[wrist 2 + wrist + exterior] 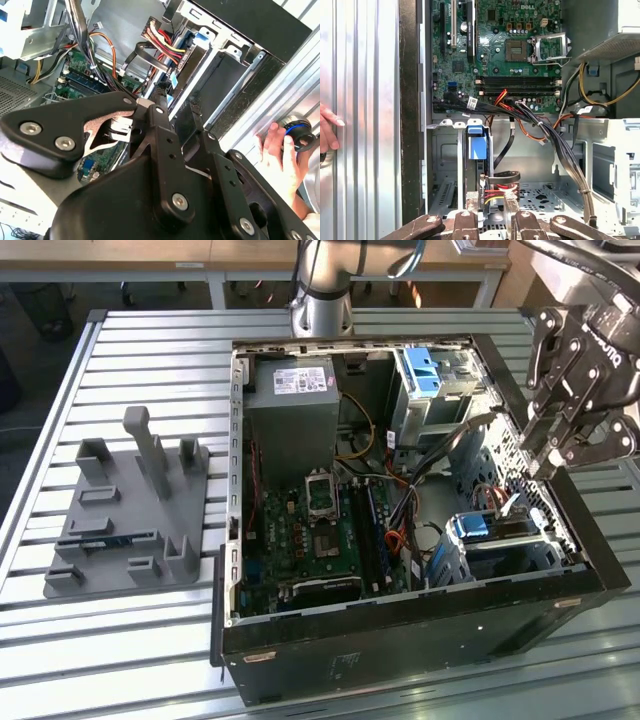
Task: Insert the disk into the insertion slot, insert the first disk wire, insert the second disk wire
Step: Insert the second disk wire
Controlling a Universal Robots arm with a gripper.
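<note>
The disk [478,530] stands on edge in the insertion slot [545,532], a silver bay at the near right corner of the open case. Its blue tab [476,145] faces up. My gripper [545,468] hangs just above the case's right wall, over the bay. In both wire views its fingers [472,202] stand apart, open, with nothing pinched between them. Below the fingertips, a bundle of red, yellow and black wires [495,190] ends in a connector at the disk's end. A looped black flat cable [502,175] lies beside it. In the second wrist view, the same wires [165,47] lie beyond the gripper [176,100].
The case holds a motherboard [320,530], a grey power supply [290,410] and a taller cage with a blue piece [435,370]. A grey fixture [130,510] sits on the slatted table at the exterior view's left. A person's hand [275,150] rests outside the case wall.
</note>
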